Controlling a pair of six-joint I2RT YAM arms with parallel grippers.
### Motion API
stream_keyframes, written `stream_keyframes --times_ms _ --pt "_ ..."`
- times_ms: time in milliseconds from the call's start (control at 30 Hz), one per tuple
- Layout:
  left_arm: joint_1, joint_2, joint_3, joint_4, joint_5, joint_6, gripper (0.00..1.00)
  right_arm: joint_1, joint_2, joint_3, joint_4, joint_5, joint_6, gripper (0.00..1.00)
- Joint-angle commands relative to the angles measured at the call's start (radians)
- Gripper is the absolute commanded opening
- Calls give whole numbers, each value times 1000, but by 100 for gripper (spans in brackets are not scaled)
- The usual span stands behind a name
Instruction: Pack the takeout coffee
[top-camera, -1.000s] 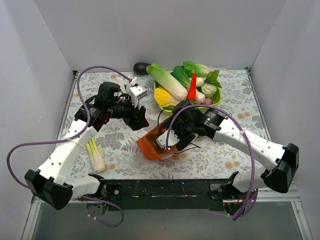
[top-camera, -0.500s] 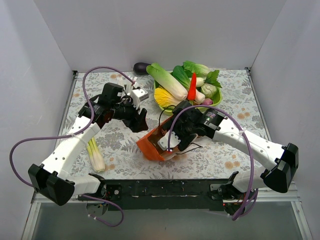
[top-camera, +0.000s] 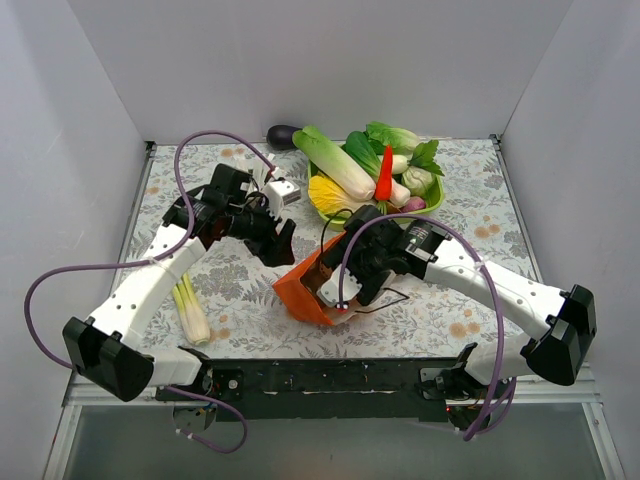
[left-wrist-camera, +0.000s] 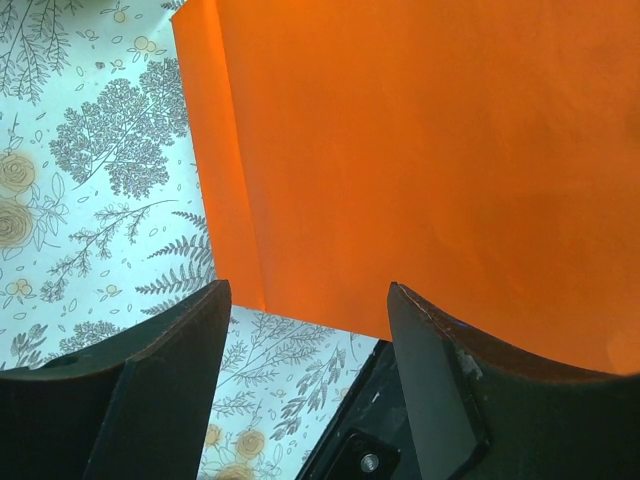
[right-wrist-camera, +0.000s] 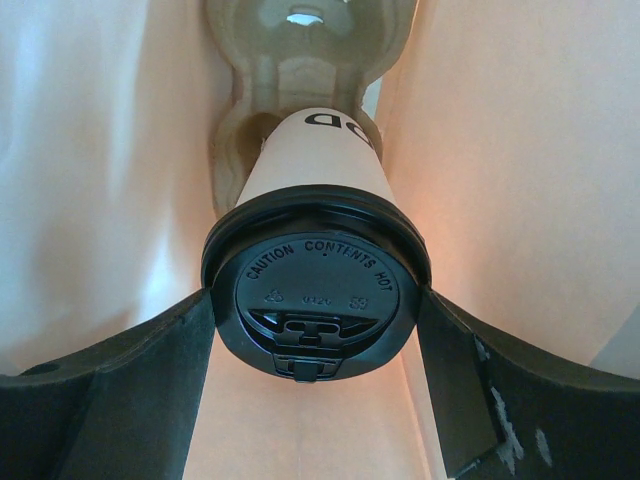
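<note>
Your right gripper (right-wrist-camera: 316, 305) is closed on the takeout coffee (right-wrist-camera: 316, 240), one finger pressed against each side of the black lid's rim. The cup lies straight ahead of the jaws, inside the orange paper bag (right-wrist-camera: 500, 150). Its long axis runs along your line of reach, with the lid facing back at the wrist and the base pointing deeper into the bag. The base meets the nearer well of the pulp tray (right-wrist-camera: 300, 60), but you can't tell whether it is fully seated. Your left gripper (left-wrist-camera: 305, 295) stands wide and holds nothing, with the bag's outer wall just beyond its fingertips. The right arm is the one on the cup.
</note>
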Motion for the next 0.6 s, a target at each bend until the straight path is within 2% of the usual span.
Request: stream_keyframes --times_ms 0,200,567 --pt "4 -12 51 -20 -13 22 64 5 16 5 30 42 -31 1" --pt "5 11 94 -40 -21 27 64 8 73 54 13 112 -65 1" --pt "5 37 159 -83 -7 37 64 2 96 56 31 99 -28 1"
